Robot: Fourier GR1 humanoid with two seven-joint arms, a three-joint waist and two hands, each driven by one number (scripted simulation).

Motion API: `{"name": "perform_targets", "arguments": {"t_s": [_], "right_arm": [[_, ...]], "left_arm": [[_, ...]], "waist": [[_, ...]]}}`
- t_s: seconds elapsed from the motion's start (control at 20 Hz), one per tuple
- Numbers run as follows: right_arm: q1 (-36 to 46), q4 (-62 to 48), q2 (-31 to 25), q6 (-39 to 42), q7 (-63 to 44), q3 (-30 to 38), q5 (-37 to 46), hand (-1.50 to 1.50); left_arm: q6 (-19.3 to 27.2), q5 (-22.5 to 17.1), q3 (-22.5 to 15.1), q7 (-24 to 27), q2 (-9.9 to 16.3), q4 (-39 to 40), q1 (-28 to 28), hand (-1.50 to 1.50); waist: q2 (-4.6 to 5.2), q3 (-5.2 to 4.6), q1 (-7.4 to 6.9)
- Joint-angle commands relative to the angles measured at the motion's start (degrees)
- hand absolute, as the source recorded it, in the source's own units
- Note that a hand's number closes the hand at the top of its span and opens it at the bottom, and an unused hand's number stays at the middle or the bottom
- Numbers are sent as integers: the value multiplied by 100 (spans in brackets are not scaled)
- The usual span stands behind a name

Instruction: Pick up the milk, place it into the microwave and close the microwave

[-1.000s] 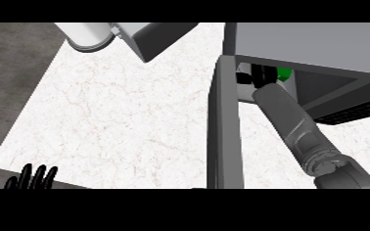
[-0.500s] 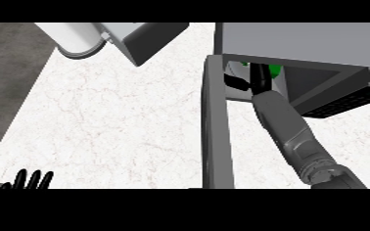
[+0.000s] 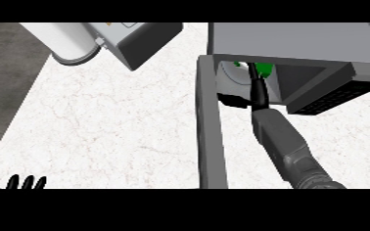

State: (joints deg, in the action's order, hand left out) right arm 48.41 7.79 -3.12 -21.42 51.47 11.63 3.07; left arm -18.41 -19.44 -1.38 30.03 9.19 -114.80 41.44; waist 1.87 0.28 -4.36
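The microwave (image 3: 289,39) stands at the back right with its door (image 3: 209,127) swung open toward me. My right forearm reaches into the cavity, and my right hand (image 3: 258,92) is open at the milk (image 3: 265,70), a white carton with a green part, just inside the opening. The hand and the cavity's roof hide most of the milk. Of my left hand (image 3: 25,182) only the straight fingertips show, resting open at the lower left edge, far from the microwave.
A white and dark grey appliance (image 3: 115,41) sits at the back left of the white marble counter (image 3: 108,127). The counter's left edge runs along a dark floor strip (image 3: 14,88). The open door stands as a long grey bar left of my right arm.
The microwave and its door have shifted left in the view, and my right forearm now lies steeper into the cavity. The left hand has sunk lower, with only its fingertips showing.
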Motion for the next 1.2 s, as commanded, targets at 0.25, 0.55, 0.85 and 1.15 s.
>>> {"name": "perform_targets", "arguments": {"t_s": [0.25,0.55,0.85,1.15], "right_arm": [[-730,222,-25,1075,833,83,-131,-150],[-1185,341,-60,1844,998,-32,-105,-150],[-1942,870,-281,2062,1034,-180,-97,-150],[-2872,1715,-617,2310,1131,-239,-220,-150]], "left_arm": [[192,280,-161,-173,-196,-313,427,-150],[102,333,-194,-412,-126,-192,86,-150],[109,1112,-737,-150,-395,405,8,-150],[-157,857,-732,-616,-133,330,-400,-150]], "waist": [[-152,-17,292],[-170,-22,369],[-204,-29,441],[-214,-33,523]]}}
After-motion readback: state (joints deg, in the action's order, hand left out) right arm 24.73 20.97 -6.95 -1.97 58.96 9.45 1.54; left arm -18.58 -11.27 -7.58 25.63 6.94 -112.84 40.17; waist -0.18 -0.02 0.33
